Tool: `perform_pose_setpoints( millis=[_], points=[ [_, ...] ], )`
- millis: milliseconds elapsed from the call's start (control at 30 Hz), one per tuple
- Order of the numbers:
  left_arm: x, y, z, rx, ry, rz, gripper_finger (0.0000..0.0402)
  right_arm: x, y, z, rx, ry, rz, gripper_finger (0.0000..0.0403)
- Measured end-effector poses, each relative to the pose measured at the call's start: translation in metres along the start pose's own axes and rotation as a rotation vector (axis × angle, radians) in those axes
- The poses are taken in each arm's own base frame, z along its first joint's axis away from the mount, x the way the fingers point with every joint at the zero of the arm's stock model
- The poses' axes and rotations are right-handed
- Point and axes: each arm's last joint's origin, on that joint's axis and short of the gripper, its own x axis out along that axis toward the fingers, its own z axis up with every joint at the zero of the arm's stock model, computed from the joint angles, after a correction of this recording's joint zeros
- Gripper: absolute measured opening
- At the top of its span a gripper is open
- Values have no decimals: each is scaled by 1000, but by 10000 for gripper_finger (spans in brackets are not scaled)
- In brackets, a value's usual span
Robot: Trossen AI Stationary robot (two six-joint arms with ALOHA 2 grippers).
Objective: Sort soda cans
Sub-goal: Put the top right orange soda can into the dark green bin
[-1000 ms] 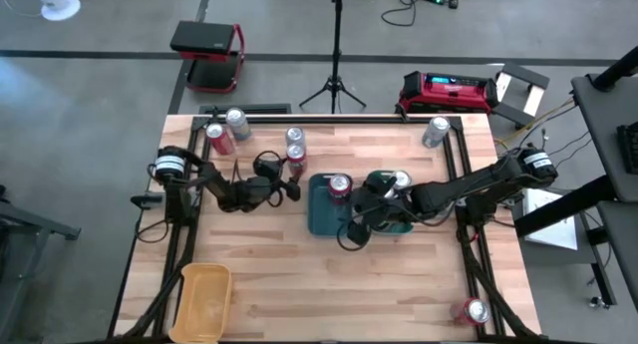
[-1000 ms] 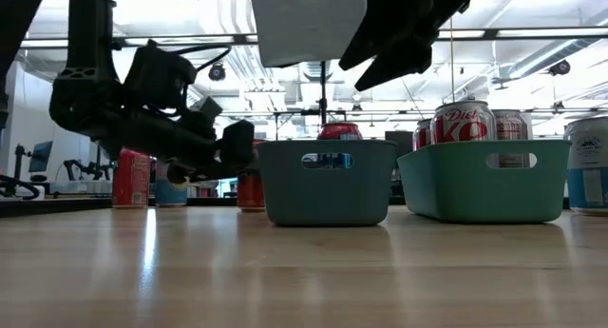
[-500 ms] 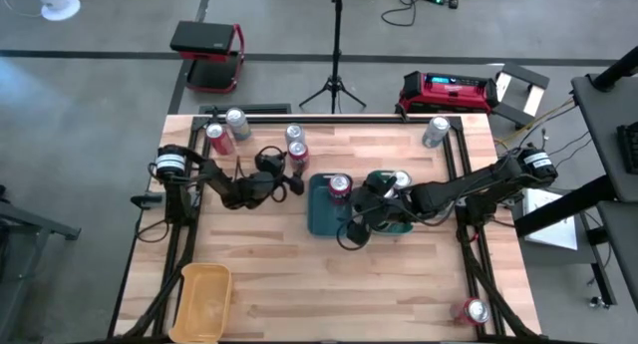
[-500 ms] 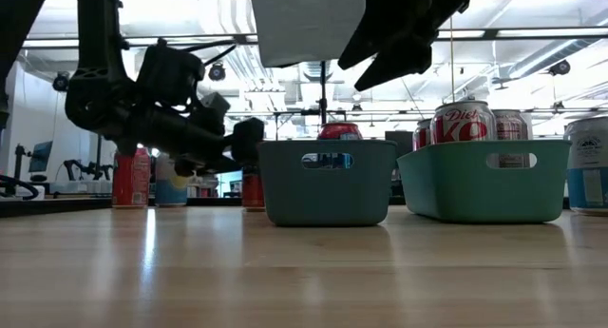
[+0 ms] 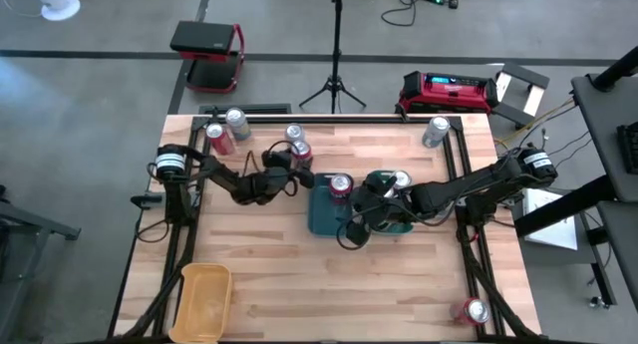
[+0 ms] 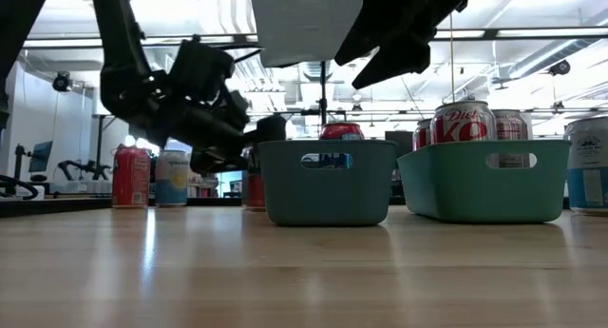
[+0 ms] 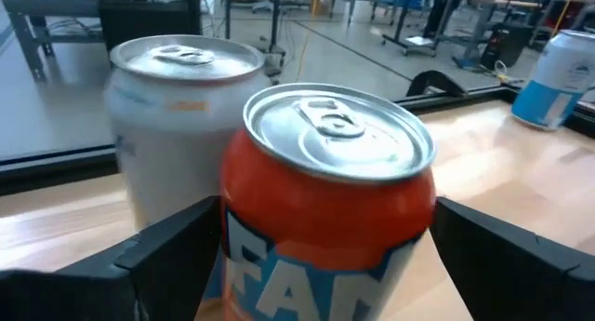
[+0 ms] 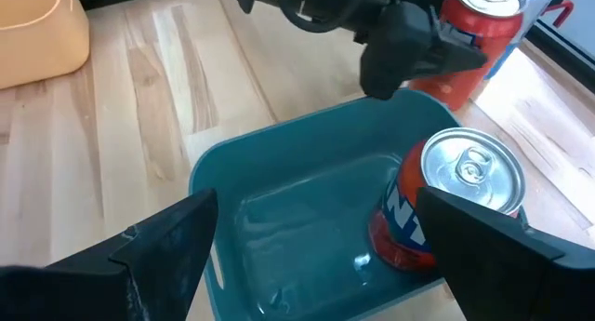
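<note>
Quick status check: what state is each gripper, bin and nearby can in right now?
left gripper: open, fingers either side of the red can.
red can: upright on the table, not clamped.
silver can: upright, beside it.
right gripper: open, empty, over the teal bin.
teal bin: holds one binned can, upright.
yellow tray: empty.

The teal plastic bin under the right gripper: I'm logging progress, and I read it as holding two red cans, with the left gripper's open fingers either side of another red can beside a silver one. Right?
Not quite. The right wrist view shows the teal plastic bin holding only one red can. The rest stands: in the left wrist view the left gripper has its open fingers either side of another red can beside a silver can.
</note>
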Motion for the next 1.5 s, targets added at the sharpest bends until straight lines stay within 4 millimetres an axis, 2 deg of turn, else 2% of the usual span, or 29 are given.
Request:
perform_pose_setpoints(
  millis=[267,500,867,1300,1500],
  points=[
    [11,-7,17,21,142,95,362,0,0,-1,-7,8,-1,361],
    [26,-3,37,-27,274,131,362,0,0,-1,-15,7,-1,361],
    [36,3,32,-82,327,160,362,0,0,-1,-13,8,-1,361],
    [47,17,37,-110,319,195,361,0,0,-1,13,8,0,361],
    [47,18,36,-81,329,197,336,0,0,-1,23,9,1,361]
  ],
)
